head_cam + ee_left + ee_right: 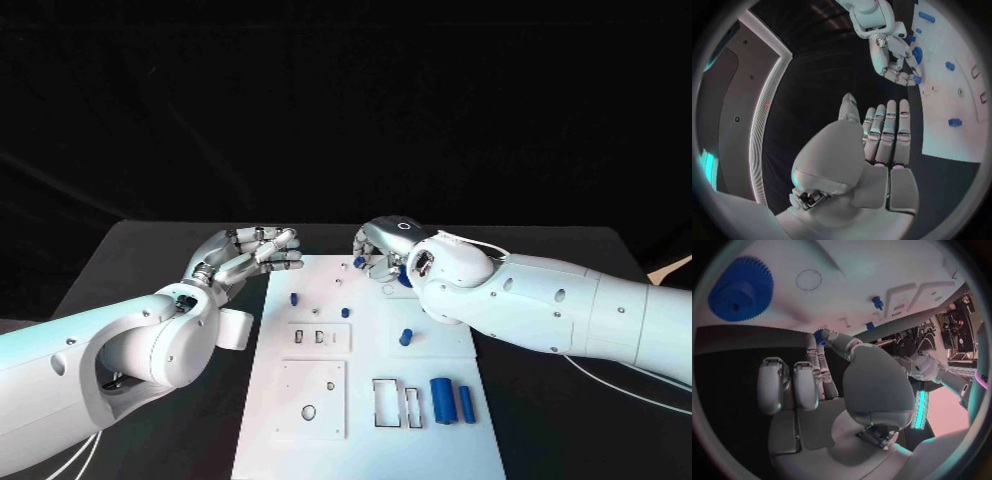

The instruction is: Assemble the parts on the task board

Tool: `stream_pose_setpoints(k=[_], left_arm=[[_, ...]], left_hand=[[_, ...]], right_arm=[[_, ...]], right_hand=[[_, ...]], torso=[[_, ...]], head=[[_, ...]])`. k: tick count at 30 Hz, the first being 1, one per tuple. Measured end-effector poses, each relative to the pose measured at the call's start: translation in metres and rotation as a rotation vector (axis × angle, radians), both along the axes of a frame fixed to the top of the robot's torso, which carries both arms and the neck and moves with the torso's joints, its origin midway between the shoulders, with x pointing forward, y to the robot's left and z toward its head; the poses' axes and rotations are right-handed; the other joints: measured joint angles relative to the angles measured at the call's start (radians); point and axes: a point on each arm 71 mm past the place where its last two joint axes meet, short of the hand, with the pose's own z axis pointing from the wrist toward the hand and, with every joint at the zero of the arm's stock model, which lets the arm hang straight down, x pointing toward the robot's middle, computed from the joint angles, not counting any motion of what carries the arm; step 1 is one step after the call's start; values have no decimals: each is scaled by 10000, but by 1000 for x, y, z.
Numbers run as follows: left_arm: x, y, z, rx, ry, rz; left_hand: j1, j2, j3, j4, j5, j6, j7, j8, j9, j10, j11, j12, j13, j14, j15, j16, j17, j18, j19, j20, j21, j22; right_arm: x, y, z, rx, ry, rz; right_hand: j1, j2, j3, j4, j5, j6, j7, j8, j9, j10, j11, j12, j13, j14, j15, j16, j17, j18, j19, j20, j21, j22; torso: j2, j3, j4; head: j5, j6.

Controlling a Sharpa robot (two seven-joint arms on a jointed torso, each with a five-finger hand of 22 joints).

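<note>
Table (173,250) black, dark backdrop behind; task board (368,420) white at centre; left hand (257,252) released, right hand (378,250) pinching blue part (359,262)

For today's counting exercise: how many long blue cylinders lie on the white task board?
2. One long blue cylinder lies beside the other, near the task board's near right corner. The right arm may hide others.
</note>
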Motion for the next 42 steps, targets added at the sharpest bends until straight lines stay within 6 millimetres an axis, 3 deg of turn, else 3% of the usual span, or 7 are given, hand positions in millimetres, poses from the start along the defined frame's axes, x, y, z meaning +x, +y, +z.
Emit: stream_pose_setpoints(k=[13, 31, 39, 42], left_arm=[[1, -1, 1, -2, 8, -17], [1, -2, 2, 2, -4, -23], [2, -1, 4, 3, -34, -26], [2, -1, 4, 5, -40, -24]], left_hand=[[0, 0, 1, 0, 0, 0, 0, 2, 11, -37, 37, 0, 0, 0, 0, 0, -1, 0, 0, 0, -38, 1], [0, 0, 1, 0, 0, -34, -35, 3, 19, -72, 0, 0, 0, -36, -37, 1, 12, 0, 0, 0, -37, -10], [0, 0, -27, -28, 0, -34, -35, 3, 19, -72, 0, 0, 0, -37, -37, -37, 20, 0, 0, 0, -37, -10], [0, 0, -27, -28, 0, -34, -35, 3, 19, -72, 0, 0, 0, -36, -36, -37, 20, 0, 0, 0, -37, -10]], right_arm=[[3, 15, -1, 158, -151, 38], [4, 22, -4, 153, -117, 80], [6, 23, -6, 70, -50, 65], [7, 23, -6, 32, -24, 47]], right_hand=[[-55, -56, 43, 43, -39, -23, -10, 0, 0, 0, 0, 0, 0, 0, 0, 0, -1, 0, 0, 0, -4, -2], [-65, -75, 58, 58, -75, -80, -1, 57, 0, -37, 37, 1, -2, 0, 1, 39, -4, 1, -1, 0, -4, -4], [-165, -202, 97, 97, -77, -155, 19, 149, 1, -109, 109, 1, 0, -1, 1, 39, -91, 1, -5, 4, -5, -5], [-320, -356, 167, 167, -75, -446, 118, 59, 537, -413, 216, -39, -38, 6, 8, 0, -249, 1, -164, 104, -126, -130]], torso=[[64, 3, 75], [113, 12, 89], [131, 12, 89], [132, 12, 83]], head=[[-15, -10], [30, -16], [65, -52], [73, -56]])
